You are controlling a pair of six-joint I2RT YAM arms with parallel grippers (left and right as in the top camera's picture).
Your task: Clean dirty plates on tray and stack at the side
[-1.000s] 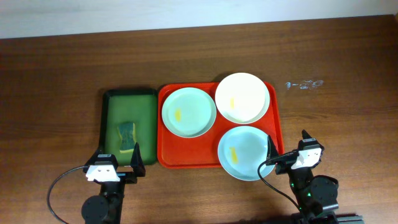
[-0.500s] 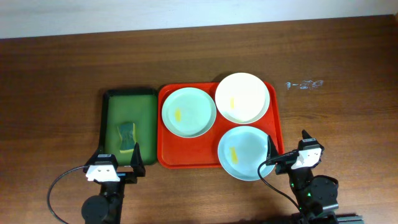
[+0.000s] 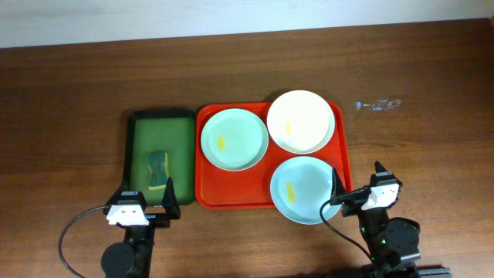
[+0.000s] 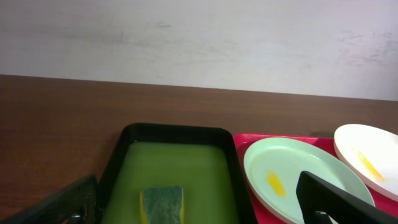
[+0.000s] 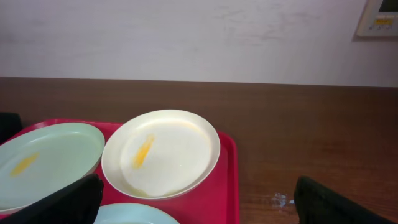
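The red tray (image 3: 207,197) holds three plates, each with a yellow smear: a pale blue-green one (image 3: 234,139) at its left, a cream-white one (image 3: 301,121) at the back right, and a pale blue-green one (image 3: 306,189) at the front right, overhanging the rim. The left gripper (image 3: 148,194) is open and empty near the table's front edge, in front of the green tray. The right gripper (image 3: 356,181) is open and empty just right of the front plate. The left wrist view shows the left plate (image 4: 298,180); the right wrist view shows the cream plate (image 5: 161,152).
A dark green tray (image 3: 135,147) left of the red tray holds a green and yellow sponge (image 3: 158,168), also in the left wrist view (image 4: 163,204). A small wet mark (image 3: 377,104) lies on the wood at the right. A pale wall runs behind the table.
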